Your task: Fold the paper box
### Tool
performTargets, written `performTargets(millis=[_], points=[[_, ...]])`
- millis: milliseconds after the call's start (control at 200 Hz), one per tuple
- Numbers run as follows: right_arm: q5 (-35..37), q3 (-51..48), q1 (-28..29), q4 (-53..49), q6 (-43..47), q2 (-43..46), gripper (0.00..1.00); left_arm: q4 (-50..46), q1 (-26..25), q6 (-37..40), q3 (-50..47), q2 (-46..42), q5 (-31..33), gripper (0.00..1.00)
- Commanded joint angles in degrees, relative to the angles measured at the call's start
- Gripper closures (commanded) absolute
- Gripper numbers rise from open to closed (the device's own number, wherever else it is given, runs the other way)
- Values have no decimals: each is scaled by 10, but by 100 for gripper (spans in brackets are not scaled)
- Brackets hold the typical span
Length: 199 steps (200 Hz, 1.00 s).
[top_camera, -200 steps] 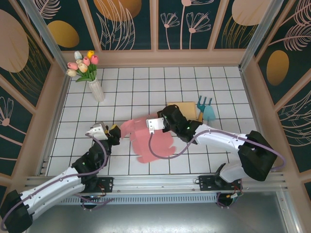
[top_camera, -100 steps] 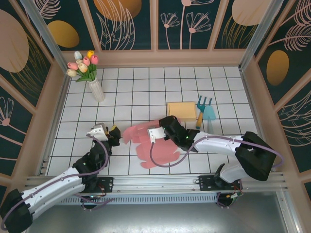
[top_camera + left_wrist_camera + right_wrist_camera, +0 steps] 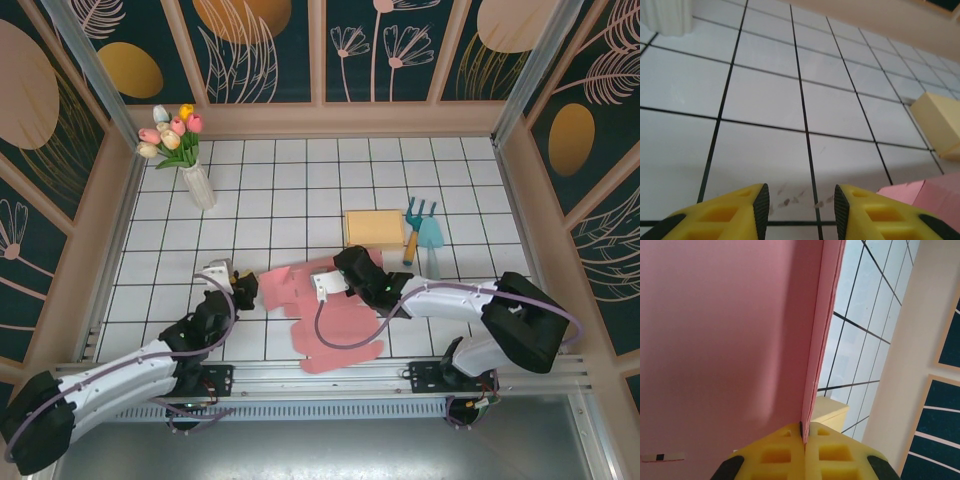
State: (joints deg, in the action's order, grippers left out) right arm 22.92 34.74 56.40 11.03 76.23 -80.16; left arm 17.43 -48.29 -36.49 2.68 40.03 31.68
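The pink paper box (image 3: 335, 315) lies as a partly unfolded sheet on the tiled table, in front of the arms' bases. My right gripper (image 3: 347, 277) is shut on the sheet's far edge; in the right wrist view the pink sheet (image 3: 730, 340) runs edge-on into the closed jaws of that gripper (image 3: 803, 429). My left gripper (image 3: 243, 287) sits just left of the box, low over the tiles. In its wrist view the left gripper (image 3: 801, 207) stands open with bare tile between the pads, and a corner of the pink box (image 3: 927, 195) shows at the lower right.
A white vase of tulips (image 3: 197, 185) stands at the back left. A yellow block (image 3: 373, 228) and teal garden tools (image 3: 424, 230) lie behind the right gripper. The block (image 3: 940, 122) also shows at the right of the left wrist view. Wooden walls ring the table.
The right gripper pulled the pink sheet toward the near edge and flattened it. The left gripper moved right, closer to the sheet, and its jaws narrowed somewhat.
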Motion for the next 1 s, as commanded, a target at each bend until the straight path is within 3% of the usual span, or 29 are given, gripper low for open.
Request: performTargets(millis=[0, 345, 801, 991], points=[[-3, -3, -1, 43, 11, 34, 100, 21, 3, -10, 13, 9, -5, 59], [-19, -1, -12, 175, 74, 51, 100, -65, 3, -7, 14, -139, 107, 55], [-25, -106, 3, 218, 67, 26, 100, -31, 2, -10, -5, -110, 76, 57], [-23, -97, 6, 181, 52, 4, 100, 1, 3, 5, -14, -94, 25, 58]])
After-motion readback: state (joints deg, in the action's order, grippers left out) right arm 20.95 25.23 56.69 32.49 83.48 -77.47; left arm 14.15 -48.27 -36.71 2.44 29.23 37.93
